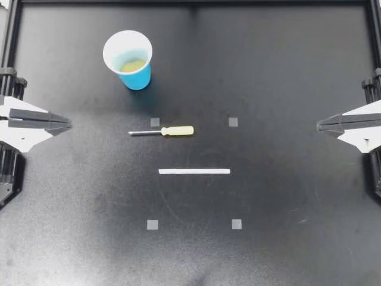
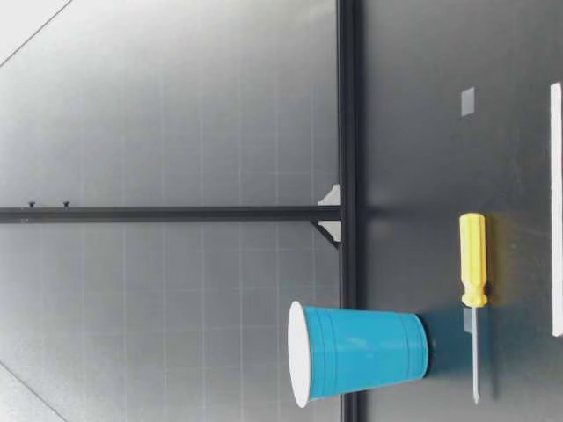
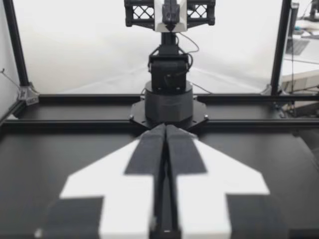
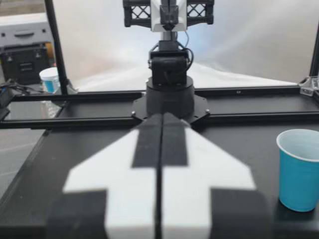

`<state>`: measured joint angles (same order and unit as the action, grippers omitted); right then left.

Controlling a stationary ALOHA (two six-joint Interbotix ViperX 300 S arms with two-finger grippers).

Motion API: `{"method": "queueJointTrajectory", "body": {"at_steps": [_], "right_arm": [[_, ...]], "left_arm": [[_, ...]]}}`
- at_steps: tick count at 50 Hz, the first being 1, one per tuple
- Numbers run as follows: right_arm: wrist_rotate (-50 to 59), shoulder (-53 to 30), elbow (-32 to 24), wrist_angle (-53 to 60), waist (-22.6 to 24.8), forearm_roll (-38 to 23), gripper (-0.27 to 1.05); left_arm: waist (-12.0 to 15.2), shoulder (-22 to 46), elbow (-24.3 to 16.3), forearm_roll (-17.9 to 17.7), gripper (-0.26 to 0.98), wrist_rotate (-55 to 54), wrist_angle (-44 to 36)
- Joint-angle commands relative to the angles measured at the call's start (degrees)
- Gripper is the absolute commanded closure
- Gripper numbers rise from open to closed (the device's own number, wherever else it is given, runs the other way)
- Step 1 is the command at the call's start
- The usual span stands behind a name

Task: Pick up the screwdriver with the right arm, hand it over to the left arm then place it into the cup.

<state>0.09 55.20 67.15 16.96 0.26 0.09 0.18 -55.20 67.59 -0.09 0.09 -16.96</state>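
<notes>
In the top view, the thin yellow-handled metal screwdriver (image 1: 162, 131) lies flat near the middle of the black surface (image 1: 286, 71). Its long line runs from one arm toward the other. The yellow handle points to my right gripper (image 1: 321, 126) and the bare metal tip points to my left gripper (image 1: 66, 124). Both grippers wait at the sides, well apart from the screwdriver, with their fingers pressed together and nothing in them. The left gripper looks nearer to it, so I think the left arm has the shorter reach, and it would come to the metal tip first. The round blue plastic cup with a white inside (image 1: 128, 59) stands farther back, on my left arm's side. A long white strip (image 1: 194, 171) lies beside the screwdriver, on the side away from the cup, and small grey squares (image 1: 233, 121) mark the surface around them. In the low view, the cup (image 2: 361, 352) stands upright and the screwdriver (image 2: 473, 264) lies flat, nearer to the camera than the cup. No gripper shows there. In the left wrist view, the fingers (image 3: 149, 149) are tight together, and neither the screwdriver nor the cup can be seen. In the right wrist view, the fingers (image 4: 147, 144) are tight together too. The cup (image 4: 299, 169) stands off to one side of them, partly cut off, and the screwdriver does not show.
</notes>
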Motion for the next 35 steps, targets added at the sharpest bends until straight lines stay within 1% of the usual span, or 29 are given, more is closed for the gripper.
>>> {"method": "queueJointTrajectory", "body": {"at_steps": [1,3,8,16,26,35], "right_arm": [[-0.18,0.00,-0.18,0.53,-0.09,-0.09,0.57],[-0.09,-0.09,0.09,1.05,-0.09,0.00,0.63],[0.09,-1.32,0.09,2.81,-0.09,0.09,0.72],[0.18,-6.86,-2.37,3.87,-1.49,1.58,0.74],[0.18,-19.78,-10.46,-0.35,-5.71,1.76,0.74],[-0.18,-30.85,-20.30,-8.17,-8.09,1.32,0.74]], "left_arm": [[1.14,-0.26,-0.97,0.09,0.56,0.00,-1.05],[1.23,-0.26,-1.05,0.09,0.59,0.09,-1.58],[1.14,-0.18,-0.97,0.09,0.60,0.09,-2.55],[1.23,-0.09,-0.62,0.09,0.60,0.00,-2.81],[1.23,0.00,0.62,0.09,0.60,-0.26,-2.81],[1.23,0.00,1.41,0.00,0.60,-0.26,-2.81]]}}
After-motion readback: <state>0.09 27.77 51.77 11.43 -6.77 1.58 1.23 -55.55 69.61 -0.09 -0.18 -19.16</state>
